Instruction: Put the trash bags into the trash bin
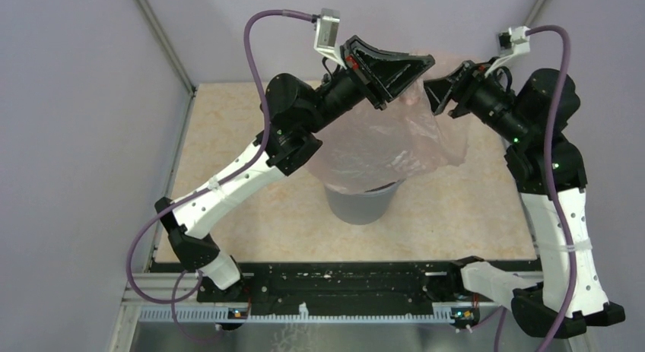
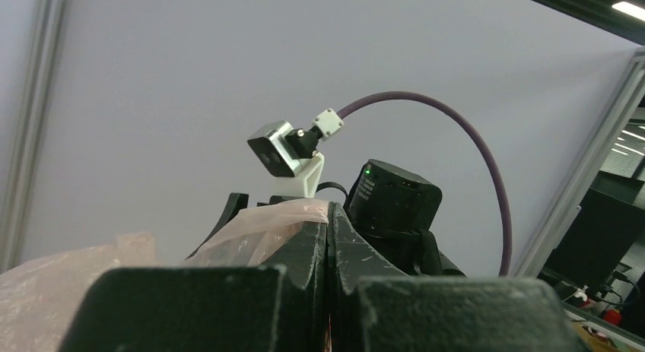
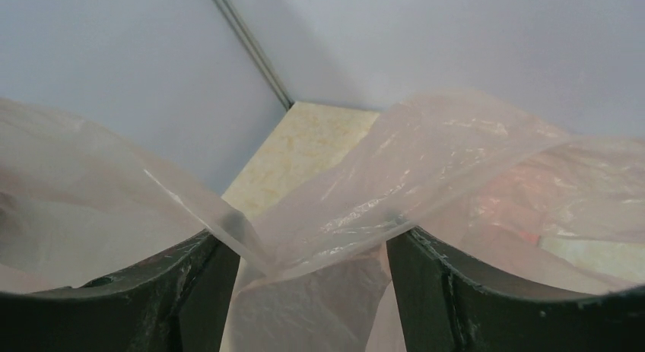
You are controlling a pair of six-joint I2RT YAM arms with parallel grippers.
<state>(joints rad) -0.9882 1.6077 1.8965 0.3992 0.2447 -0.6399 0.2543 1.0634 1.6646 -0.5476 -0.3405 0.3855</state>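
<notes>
The fingers (image 2: 300,253) of my left gripper (image 2: 327,242) are clenched flat against each other with no gap at the seam. They pinch the top edge of the trash bag (image 1: 380,147), whose pale pink film bulges up just behind them. The fingers (image 3: 152,291) of my right gripper (image 3: 312,249) stand well apart. A fold of the same film lies across the gap between them and brushes their inner faces, but they are not squeezing it.

From above, both grippers meet high over the middle of the table (image 1: 228,139), tips nearly touching, with the bag hanging down from them in a wide, crinkled sheet. Its lower part drapes over the mouth of the trash bin (image 1: 361,204), which stands upright on the table between my two arms. The film spreads wider than the rim and hides it, so I cannot tell whether any of the bag is inside.

Past my left fingers I see my right arm's wrist camera (image 2: 278,150) and its purple cable (image 2: 471,147) against the pale wall (image 2: 152,78).
</notes>
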